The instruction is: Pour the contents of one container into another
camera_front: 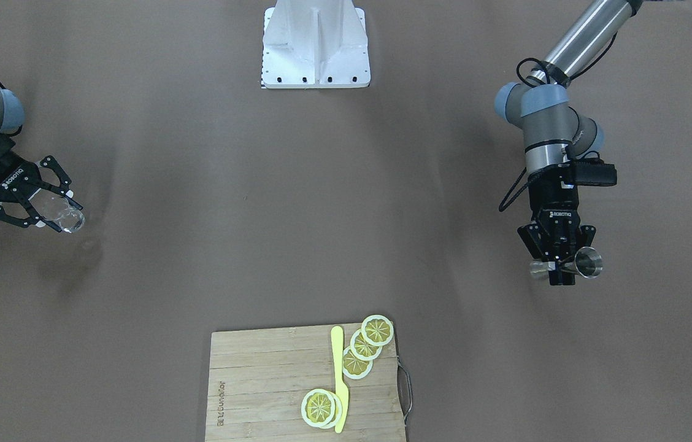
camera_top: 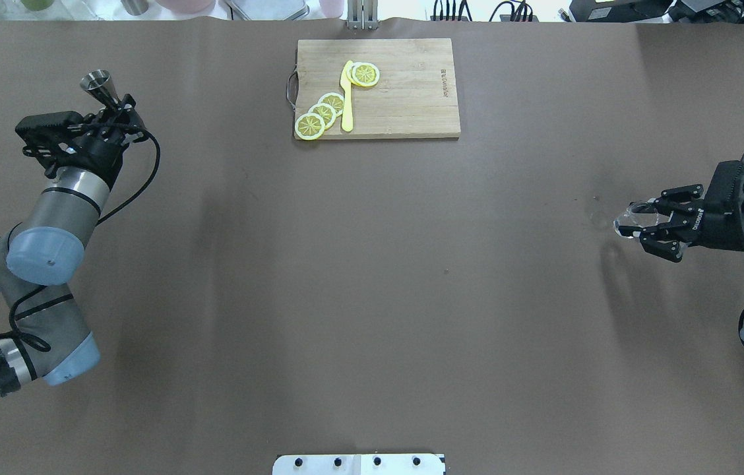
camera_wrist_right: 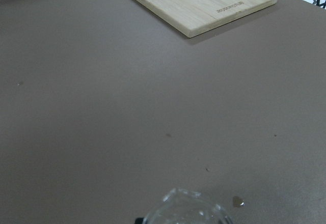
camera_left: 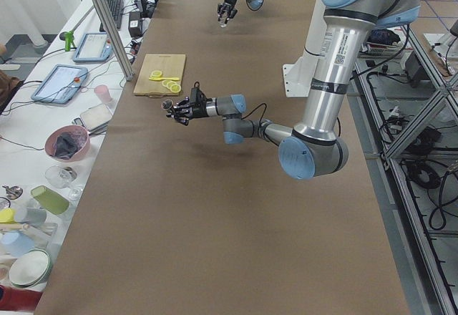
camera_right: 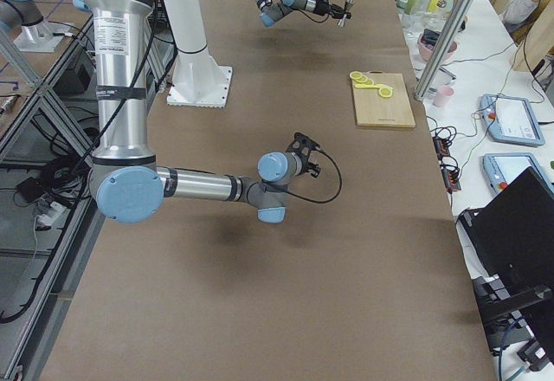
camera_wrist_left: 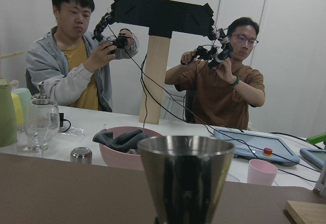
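The left tool [camera_front: 561,271] hung near the far edge of the bench [camera_top: 372,297], its fingers pinching a steel jigger [camera_front: 588,263] at the waist, with one cup jutting past the tips. The right tool [camera_top: 639,227], well apart at the other end, was clamped around a clear glass [camera_top: 629,218]. Wide bare bench lay between them. The cutting board [camera_top: 398,92] with lemon slices [camera_top: 322,113] and a yellow knife [camera_top: 347,99] sat at the far edge, away from both tools. Only the left wrist view showed two people [camera_wrist_left: 76,71] seated beyond the jigger. Only the right wrist view showed a small speck [camera_wrist_right: 238,201] just beside the glass rim.
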Controlling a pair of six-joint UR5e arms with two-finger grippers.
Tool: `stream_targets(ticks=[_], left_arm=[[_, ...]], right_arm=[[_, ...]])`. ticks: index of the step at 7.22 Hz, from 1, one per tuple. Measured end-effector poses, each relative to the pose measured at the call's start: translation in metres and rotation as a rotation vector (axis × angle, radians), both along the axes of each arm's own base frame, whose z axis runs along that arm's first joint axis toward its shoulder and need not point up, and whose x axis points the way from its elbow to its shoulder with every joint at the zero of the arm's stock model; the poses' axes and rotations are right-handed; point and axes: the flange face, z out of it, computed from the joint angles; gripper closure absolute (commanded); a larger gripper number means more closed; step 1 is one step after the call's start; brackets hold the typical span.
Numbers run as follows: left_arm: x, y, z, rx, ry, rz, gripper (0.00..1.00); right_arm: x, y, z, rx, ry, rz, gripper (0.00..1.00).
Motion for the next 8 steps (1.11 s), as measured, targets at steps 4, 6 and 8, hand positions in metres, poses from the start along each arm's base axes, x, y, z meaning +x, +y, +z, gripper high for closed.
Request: stream_targets(ticks=[4,6,8], left_arm=[[-0.023,0.016,-0.047,-0.008,-0.012,-0.006,1.0],[-0.027,0.02,-0.068,-0.018,-0.022,-0.014,1.0],[-0.021,0.025,-0.073,-0.041,0.024,-0.067,1.0]], right_arm=[[-0.006,0.0,0.01,0.117,0.061,-0.075,1.0],[-0.004,0.001,0.012,0.179,0.081,-0.124,1.0],[0.0,0.0,0.016,0.24,0.098,-0.177,1.0]])
